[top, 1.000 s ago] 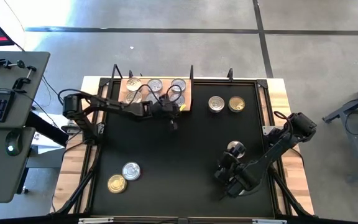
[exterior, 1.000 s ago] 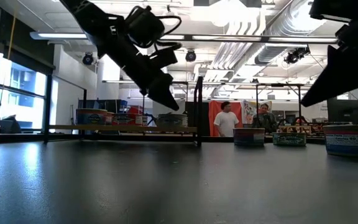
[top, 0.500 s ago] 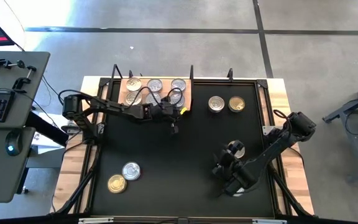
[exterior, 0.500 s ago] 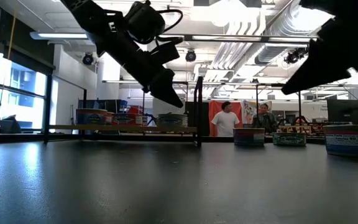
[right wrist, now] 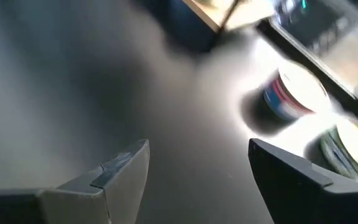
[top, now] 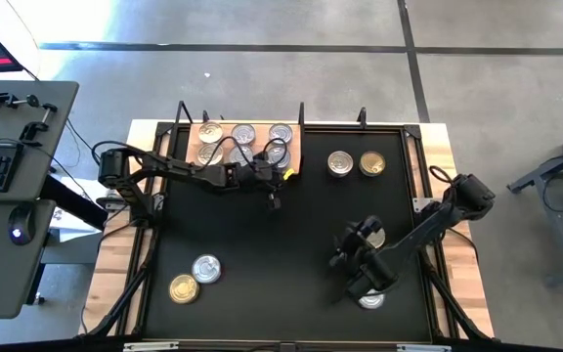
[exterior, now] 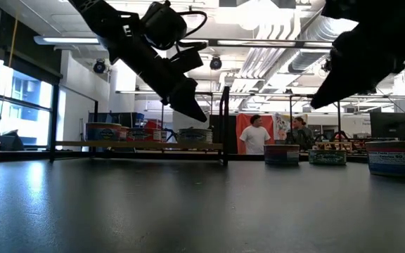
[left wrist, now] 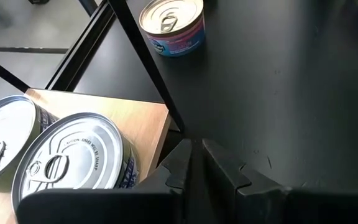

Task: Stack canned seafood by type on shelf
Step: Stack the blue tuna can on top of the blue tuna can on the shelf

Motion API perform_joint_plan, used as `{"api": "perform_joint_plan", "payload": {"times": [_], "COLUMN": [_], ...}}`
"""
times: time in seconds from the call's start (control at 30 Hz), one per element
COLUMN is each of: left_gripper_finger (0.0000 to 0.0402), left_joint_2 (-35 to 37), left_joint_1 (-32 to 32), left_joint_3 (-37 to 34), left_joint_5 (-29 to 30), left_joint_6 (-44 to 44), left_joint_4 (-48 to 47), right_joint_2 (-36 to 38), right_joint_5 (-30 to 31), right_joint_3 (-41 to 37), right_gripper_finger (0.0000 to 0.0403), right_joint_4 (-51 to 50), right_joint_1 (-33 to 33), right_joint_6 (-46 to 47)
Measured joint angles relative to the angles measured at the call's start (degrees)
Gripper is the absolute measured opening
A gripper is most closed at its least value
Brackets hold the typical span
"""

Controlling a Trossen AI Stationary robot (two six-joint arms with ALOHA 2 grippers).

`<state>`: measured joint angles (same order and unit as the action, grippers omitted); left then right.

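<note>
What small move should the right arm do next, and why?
Probably lower the right tool toward the can just beside it. Its fingers are open and hold nothing, and this can sits loose on the black table, not on the shelf. The left tool waits shut near the shelf.

Black counter [top: 281,225] underfoot, matte and dark from edge to edge, with a pale wood border [top: 457,264] showing along its sides. The shelf [left wrist: 138,127] is light brown, a warm plain wood. On it, cans [left wrist: 73,165] with bright silver lids and a dark blue band on the side. Out on the counter, one can [left wrist: 171,26] with a silver top and a pink-and-blue label. Two more [top: 352,163]: one silver lid, one gold. Another pair [top: 195,278], again silver beside gold. Both arms are dark, nearly black, and the left fingers [left wrist: 222,171] match.
</note>
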<state>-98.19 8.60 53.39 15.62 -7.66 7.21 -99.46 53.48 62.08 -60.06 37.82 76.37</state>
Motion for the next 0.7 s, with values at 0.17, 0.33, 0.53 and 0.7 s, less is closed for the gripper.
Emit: {"api": "perform_joint_plan", "payload": {"times": [0.17, 0.33, 0.53, 0.7], "left_gripper_finger": [0.003, 0.003, 0.003, 0.003], "left_joint_2": [0.0, 0.0, 0.0, 0.0], "left_joint_1": [0.0, 0.0, 0.0, 0.0], "left_joint_3": [0.0, -0.02, -0.02, -0.02], "left_joint_5": [-0.02, -0.01, 0.0, 0.0], "left_joint_6": [0.0, -0.01, 0.0, -0.01], "left_joint_4": [0.06, 0.09, 0.13, 0.17], "right_joint_2": [1.48, 4.92, 5.9, 7.67], "right_joint_5": [-11.58, -11.09, -1.98, -6.36], "right_joint_3": [6.91, 7.82, 2.53, -4.16], "right_gripper_finger": [0.0266, 0.0266, 0.0266, 0.0266], "right_joint_4": [-22.47, -27.13, -21.5, -20.58], "right_joint_1": [-0.06, -1.65, -6.28, -14.74], "right_joint_6": [11.0, 12.26, 18.09, 6.37]}}
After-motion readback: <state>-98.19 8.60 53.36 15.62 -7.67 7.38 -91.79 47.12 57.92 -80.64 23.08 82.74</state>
